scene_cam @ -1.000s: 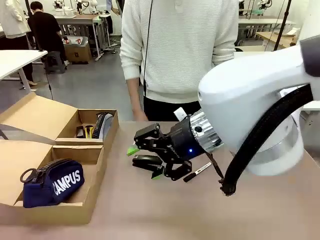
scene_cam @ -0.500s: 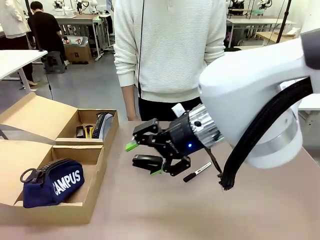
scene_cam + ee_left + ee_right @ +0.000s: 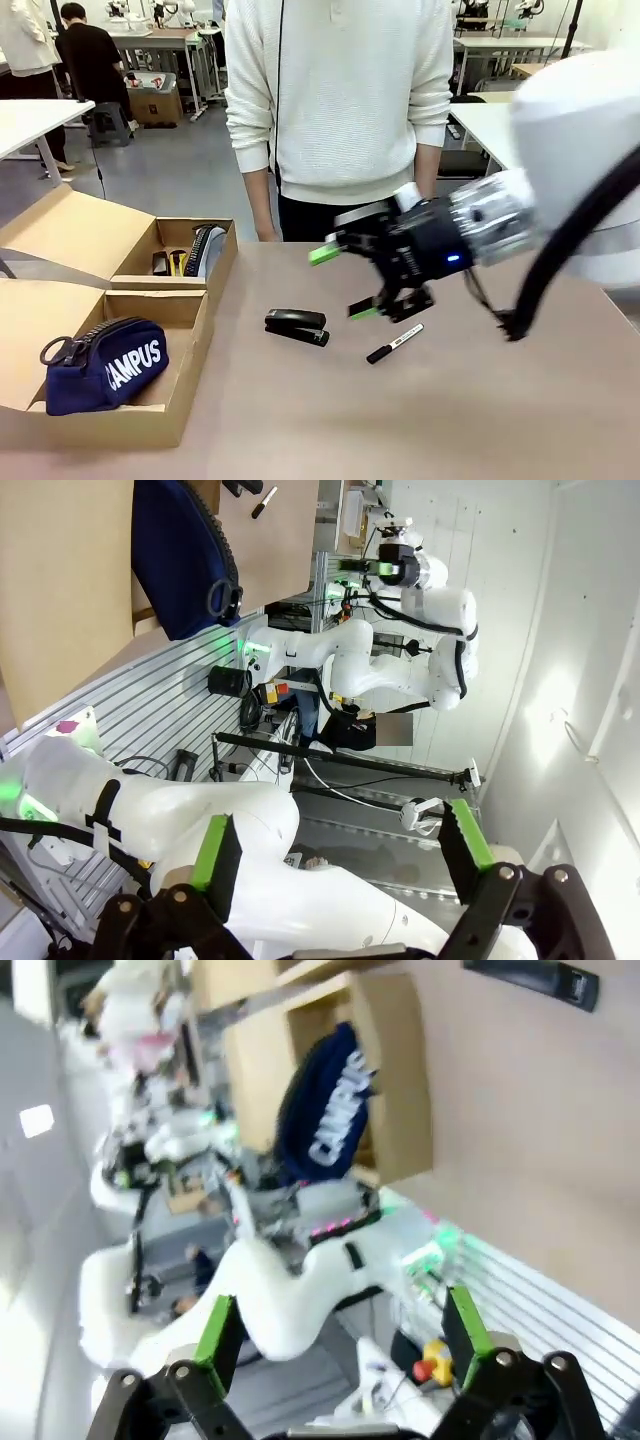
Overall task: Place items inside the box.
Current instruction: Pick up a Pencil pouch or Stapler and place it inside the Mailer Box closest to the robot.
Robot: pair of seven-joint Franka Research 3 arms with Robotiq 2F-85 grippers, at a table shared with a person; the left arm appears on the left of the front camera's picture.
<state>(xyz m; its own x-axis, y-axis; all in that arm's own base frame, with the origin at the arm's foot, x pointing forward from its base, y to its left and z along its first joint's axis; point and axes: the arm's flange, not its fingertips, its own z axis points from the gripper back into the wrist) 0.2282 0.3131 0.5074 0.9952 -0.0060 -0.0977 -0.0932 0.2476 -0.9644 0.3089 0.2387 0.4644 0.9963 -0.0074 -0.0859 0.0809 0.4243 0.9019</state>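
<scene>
We see our right hand [image 3: 342,284] drawn rightward away from the black stapler [image 3: 297,327], released and empty, stapler lying flat, closed, on the table [image 3: 300,420]

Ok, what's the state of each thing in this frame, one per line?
right gripper: open, empty, above the table
left gripper: open, empty
stapler: shut, lying on the table
marker: lying on the table
near box: flap open
navy pouch: inside the near box
</scene>
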